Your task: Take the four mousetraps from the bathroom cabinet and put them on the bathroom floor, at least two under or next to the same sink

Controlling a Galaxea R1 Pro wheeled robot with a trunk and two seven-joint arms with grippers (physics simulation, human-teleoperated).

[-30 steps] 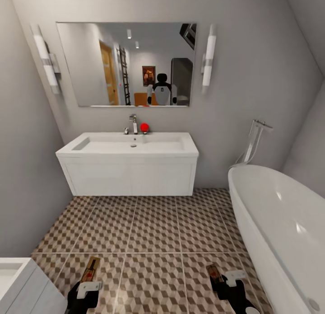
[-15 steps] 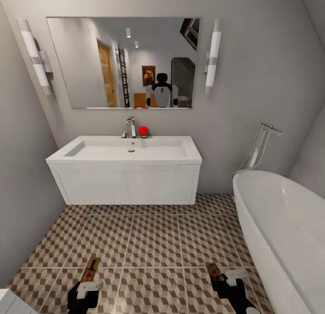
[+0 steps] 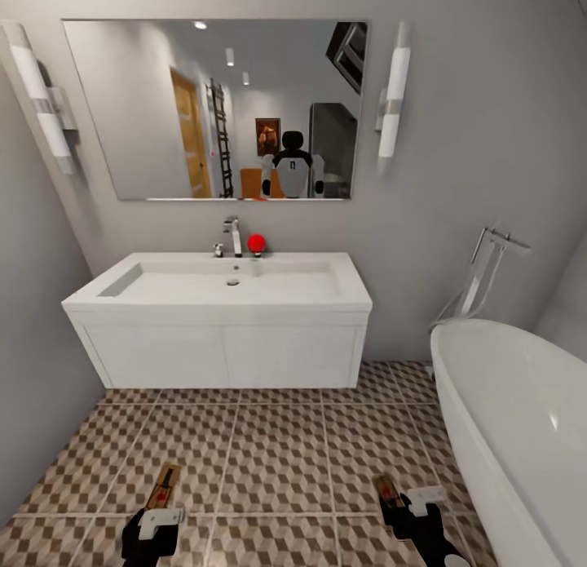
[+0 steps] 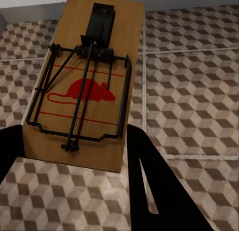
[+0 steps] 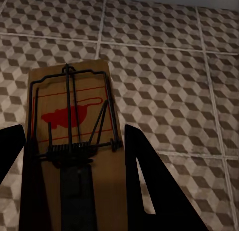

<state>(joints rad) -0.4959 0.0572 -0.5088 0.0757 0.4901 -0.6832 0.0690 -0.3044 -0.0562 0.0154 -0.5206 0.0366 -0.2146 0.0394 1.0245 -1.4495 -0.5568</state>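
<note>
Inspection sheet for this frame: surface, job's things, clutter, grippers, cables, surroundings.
Surface: bathroom floor, cube-pattern tiles, pale grout.
Job's things: two mousetraps, one in each gripper, left mousetrap and right mousetrap, both held above the floor; bathroom sink ahead on a white vanity.
Clutter: small red object beside the tap.
Grippers: left gripper shut on its mousetrap; right gripper shut on its mousetrap.
Cables: nothing seen.
Surroundings: mirror, two wall lights, bathtub at the right.
</note>
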